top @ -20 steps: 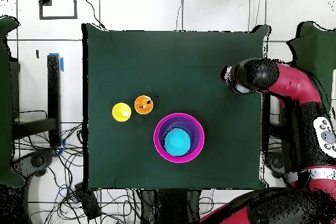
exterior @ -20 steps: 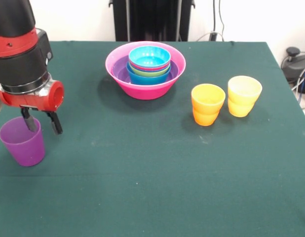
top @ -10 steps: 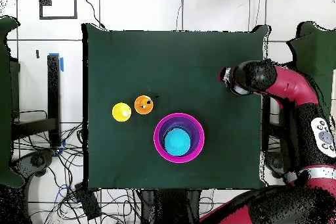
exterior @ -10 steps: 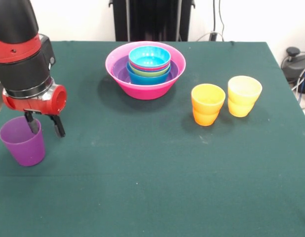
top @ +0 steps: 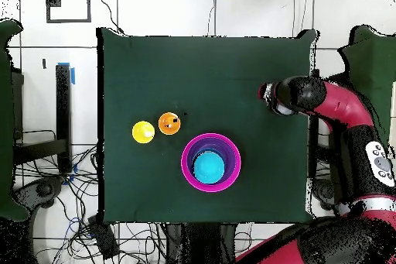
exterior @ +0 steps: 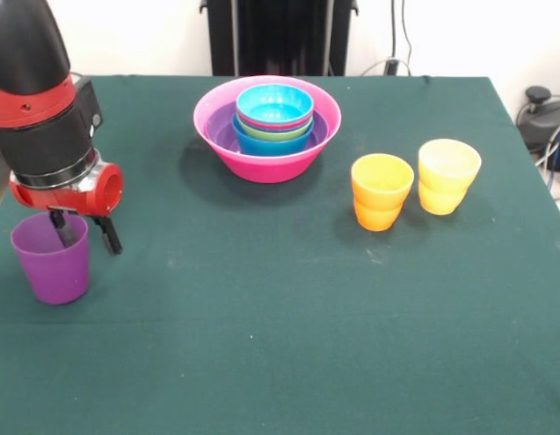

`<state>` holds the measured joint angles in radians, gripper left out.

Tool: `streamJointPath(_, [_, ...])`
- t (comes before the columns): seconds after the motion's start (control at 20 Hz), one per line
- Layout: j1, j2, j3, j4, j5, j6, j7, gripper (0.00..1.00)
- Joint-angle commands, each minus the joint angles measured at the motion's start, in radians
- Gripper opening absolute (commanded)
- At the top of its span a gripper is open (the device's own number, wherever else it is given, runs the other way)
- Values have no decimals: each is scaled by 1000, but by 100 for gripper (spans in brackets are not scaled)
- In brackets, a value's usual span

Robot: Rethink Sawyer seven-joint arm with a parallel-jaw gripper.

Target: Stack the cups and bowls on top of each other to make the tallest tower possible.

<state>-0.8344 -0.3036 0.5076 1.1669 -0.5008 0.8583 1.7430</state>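
A translucent purple cup (exterior: 50,263) stands upright at the table's left side in the front view. My gripper (exterior: 83,234) straddles its right rim. One finger is down inside the cup and the other is outside, with a wide gap between them. The big hot-pink bowl (exterior: 207,113) at the back centre holds a nest of purple, blue, green, red-pink and cyan bowls (exterior: 275,100). Orange cup (exterior: 381,192) and yellow cup (exterior: 448,177) stand side by side at the right. In the overhead view my gripper (top: 271,94) covers the purple cup.
The dark green table (exterior: 280,344) ends close to the purple cup's left. From overhead, the yellow cup (top: 143,132) and orange cup (top: 169,123) sit just left of the pink bowl (top: 186,160). Cables and a black device lie beyond the table's right edge.
My gripper has shifted a little to the right in the front view, and the purple cup has slid right with it. Bowls and the other two cups have stayed put.
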Motion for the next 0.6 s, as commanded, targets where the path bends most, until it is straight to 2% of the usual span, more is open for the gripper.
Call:
streamJointPath(0.05, [-3, 63, 43, 38, -94, -95, -270, 100])
streamJointPath(0.55, [-18, 72, 64, 37, -104, -122, -308, 100])
streamJointPath(0.6, [-20, 73, 68, 36, -107, -120, -312, 0])
